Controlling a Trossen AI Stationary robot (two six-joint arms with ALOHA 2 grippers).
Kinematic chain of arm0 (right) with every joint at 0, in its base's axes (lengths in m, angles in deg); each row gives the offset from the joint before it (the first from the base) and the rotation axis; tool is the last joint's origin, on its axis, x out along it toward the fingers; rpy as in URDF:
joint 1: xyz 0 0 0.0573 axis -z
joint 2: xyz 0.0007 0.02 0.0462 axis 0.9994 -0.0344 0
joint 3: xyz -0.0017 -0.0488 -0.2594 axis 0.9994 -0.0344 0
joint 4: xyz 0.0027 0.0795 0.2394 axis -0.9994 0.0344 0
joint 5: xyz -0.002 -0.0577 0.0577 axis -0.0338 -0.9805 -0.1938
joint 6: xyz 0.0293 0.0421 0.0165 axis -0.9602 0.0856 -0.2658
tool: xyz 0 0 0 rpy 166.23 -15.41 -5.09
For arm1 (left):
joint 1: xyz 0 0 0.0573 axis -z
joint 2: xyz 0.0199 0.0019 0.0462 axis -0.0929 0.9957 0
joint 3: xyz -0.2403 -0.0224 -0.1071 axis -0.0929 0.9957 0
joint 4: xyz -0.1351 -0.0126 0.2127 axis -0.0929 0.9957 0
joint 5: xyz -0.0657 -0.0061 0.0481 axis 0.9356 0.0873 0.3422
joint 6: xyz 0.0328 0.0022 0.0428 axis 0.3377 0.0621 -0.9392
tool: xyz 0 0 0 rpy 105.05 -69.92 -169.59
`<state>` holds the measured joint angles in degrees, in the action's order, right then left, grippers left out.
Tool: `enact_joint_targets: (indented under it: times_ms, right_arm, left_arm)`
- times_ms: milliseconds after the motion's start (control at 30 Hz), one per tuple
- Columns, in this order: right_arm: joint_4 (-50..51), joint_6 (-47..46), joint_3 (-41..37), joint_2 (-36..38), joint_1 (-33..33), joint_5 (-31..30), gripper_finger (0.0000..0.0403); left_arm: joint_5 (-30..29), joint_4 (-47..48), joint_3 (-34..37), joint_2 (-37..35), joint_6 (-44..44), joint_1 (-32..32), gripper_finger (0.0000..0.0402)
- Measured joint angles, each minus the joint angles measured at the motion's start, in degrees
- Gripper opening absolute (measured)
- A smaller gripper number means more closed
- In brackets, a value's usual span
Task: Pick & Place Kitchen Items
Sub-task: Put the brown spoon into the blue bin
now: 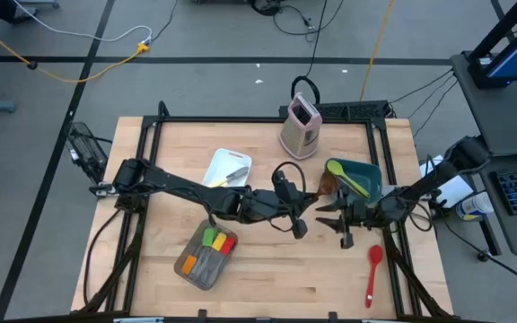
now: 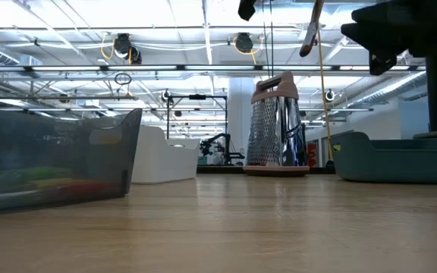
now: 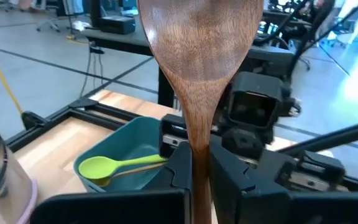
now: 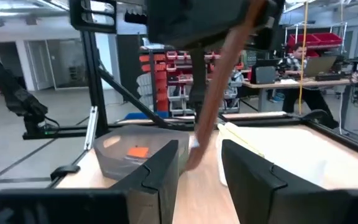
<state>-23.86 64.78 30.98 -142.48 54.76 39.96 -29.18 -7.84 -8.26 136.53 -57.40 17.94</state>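
Above the middle of the desk [image 1: 267, 278], the left pincer [image 1: 302, 213] is clamped on the handle of a brown wooden spoon [image 3: 194, 68], holding it off the surface; in the left wrist view the spoon's broad bowl rises straight out from between the two dark fingers [image 3: 182, 168]. Facing it from just to the right is the right pincer [image 1: 330, 215], with its fingers [image 4: 253, 171] spread apart and nothing touching them. In the right wrist view the wooden spoon [image 4: 213, 106] hangs slanted in the gap ahead of those fingers, gripped from above by the other arm.

A teal bin [image 1: 371, 175] sits on the right side of the desk, just behind the right pincer, with a green spoon [image 1: 348, 179] lying inside it. A red spoon [image 1: 374, 269] lies flat on the desk near the right front corner, apart from everything else. At the left front, a grey pan [image 1: 189, 267] holds green, orange and red utensils side by side. Farther back on the left a white tray [image 1: 227, 163] holds a yellow-handled knife [image 1: 232, 176]. An upright box grater [image 1: 301, 126] stands at the far middle of the desk; the low view shows it between the tray and the bin.
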Motion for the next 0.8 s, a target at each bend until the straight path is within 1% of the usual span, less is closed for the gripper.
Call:
enact_joint_targets:
  times_ms: [133,467,500,667,800]
  right_arm:
    - [-1.30,0.30,1.21,-1.32,0.87,0.03,0.0116]
    - [-10.49,0.14,1.51,-6.47,4.41,0.21,0.0116]
    - [-11.45,-0.20,1.51,-6.98,4.83,0.89,0.0116]
    - [-15.20,-3.94,1.51,-8.81,7.45,9.09,0.0116]
    - [-15.43,-4.33,1.51,-9.54,9.54,9.07,0.0116]
  left_arm:
    - [-2.72,-1.01,0.00,0.00,-0.03,0.29,0.0021]
    - [-3.11,-2.38,0.00,0.00,-0.26,0.36,0.0021]
    - [-3.16,-2.36,0.00,0.00,-0.28,0.36,0.0021]
    - [-3.22,-2.32,0.00,0.00,-0.35,0.34,0.0021]
    - [-3.22,-2.32,0.00,0.00,-0.39,0.34,0.0021]
